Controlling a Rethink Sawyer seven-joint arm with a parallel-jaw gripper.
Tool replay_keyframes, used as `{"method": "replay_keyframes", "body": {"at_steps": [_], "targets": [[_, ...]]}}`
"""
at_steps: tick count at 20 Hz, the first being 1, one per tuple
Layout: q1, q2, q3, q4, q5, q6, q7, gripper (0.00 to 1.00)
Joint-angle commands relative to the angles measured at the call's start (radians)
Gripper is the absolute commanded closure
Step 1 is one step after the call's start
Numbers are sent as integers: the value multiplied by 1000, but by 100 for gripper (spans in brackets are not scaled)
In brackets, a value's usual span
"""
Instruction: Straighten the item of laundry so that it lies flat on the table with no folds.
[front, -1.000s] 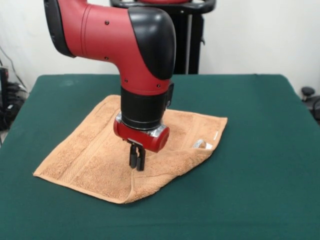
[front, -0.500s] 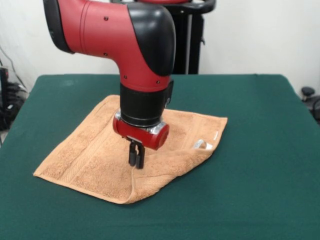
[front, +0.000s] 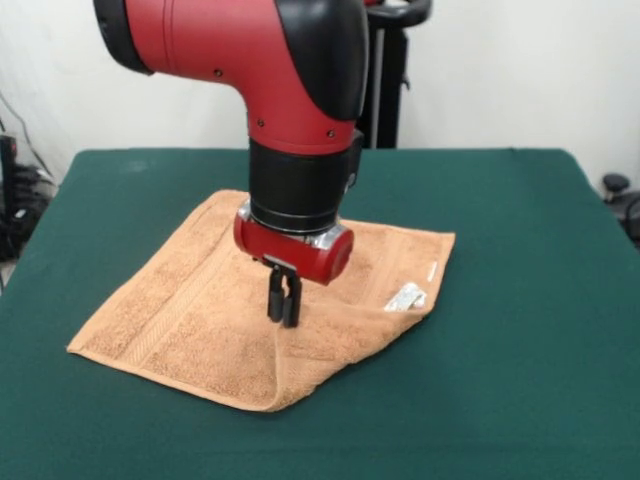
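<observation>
End effector (front: 284, 310) pinches the folded towel (front: 200, 310) on the table (front: 520, 300).

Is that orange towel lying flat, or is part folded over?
Partly folded. The towel has a flap doubled over its near corner, with a ridge under the gripper.

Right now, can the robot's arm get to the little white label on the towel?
Probably yes. The label lies uncovered on top of the towel, just beside the tool, and nothing stands between them.
</observation>
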Motion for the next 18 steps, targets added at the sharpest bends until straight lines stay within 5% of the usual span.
{"method": "replay_keyframes", "body": {"at_steps": [1,9,18], "targets": [[65,48,55,-43,70,150,121,100],[99,102,29,-117,91,162,150,100],[172,264,-27,-254,133,63,239,100]]}}
